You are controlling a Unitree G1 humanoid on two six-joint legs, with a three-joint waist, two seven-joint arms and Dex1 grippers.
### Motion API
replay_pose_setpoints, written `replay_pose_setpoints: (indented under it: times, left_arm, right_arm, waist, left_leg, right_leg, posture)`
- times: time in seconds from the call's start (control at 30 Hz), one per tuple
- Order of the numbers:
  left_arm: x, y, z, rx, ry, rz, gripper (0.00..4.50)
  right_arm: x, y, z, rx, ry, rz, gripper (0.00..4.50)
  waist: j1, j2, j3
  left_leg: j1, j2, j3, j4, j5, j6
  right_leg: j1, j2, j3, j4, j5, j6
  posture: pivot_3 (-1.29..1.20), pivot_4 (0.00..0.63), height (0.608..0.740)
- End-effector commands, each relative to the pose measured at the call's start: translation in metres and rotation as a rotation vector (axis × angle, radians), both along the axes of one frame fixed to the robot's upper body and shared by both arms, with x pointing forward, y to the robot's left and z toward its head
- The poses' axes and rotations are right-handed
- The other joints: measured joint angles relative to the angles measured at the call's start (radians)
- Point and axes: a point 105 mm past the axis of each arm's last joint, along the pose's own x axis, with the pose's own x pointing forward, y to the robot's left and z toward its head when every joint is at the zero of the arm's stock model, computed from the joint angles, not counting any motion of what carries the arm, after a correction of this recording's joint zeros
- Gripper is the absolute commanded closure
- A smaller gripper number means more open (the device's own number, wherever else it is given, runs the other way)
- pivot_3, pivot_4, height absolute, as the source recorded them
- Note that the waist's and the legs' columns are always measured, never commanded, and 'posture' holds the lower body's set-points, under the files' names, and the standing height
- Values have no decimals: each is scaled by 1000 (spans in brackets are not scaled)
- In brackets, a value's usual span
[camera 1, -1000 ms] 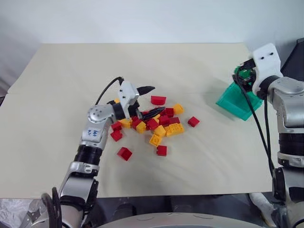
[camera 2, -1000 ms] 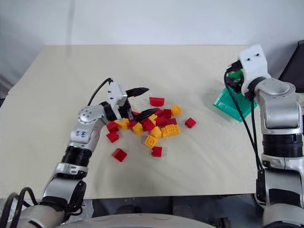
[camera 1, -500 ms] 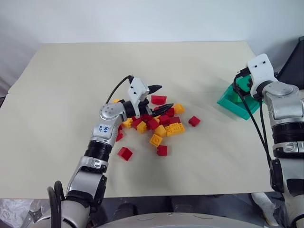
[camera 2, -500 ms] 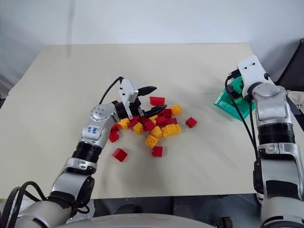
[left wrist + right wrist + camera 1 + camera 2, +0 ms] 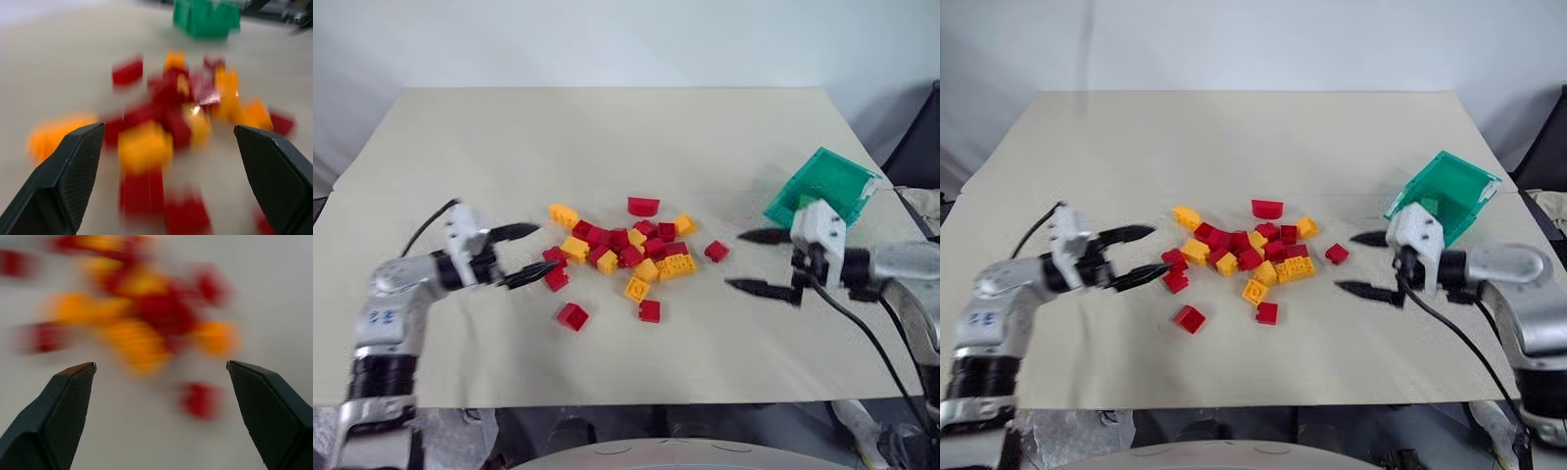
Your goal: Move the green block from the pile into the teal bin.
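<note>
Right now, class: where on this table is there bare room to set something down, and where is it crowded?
Bare: the far half of the table behind the bricks, and the near strip in front of them. Crowded: the middle, with bricks between the left gripper and right gripper, and the teal bin at the right edge.

Head cameras look down over the table [image 5: 607, 127]; both wrist cameras face the pile [image 5: 626, 250]

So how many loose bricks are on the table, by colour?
Red bricks: 14
Yellow-orange bricks: 8
Total: 22, give or take one, since bricks overlap in the middle of the pile.
</note>
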Motion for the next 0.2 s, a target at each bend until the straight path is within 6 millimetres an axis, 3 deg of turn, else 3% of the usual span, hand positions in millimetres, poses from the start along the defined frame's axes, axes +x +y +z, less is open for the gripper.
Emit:
replay_pose_setpoints:
  times: [0.03, 0.2]
  left_arm:
    - [-13, 27, 4, 42, -21, 43, 0]
    - [-21, 54, 3, 15, -33, 155, 0]
  right_arm:
    - [3, -19, 1, -10, -70, -21, 29]
    - [12, -26, -20, 34, -70, -89, 29]
  waist:
    - [-2, 0, 0]
    - [0, -2, 1]
  left_leg:
    - [2, -1, 0, 0, 0, 0]
    - [17, 1, 0, -1, -1, -1]
  right_leg:
    - [2, -1, 0, 0, 1, 0]
    - [14, 1, -1, -1, -3, -8]
  posture:
    - [0, 150, 740]
    - [0, 150, 740]
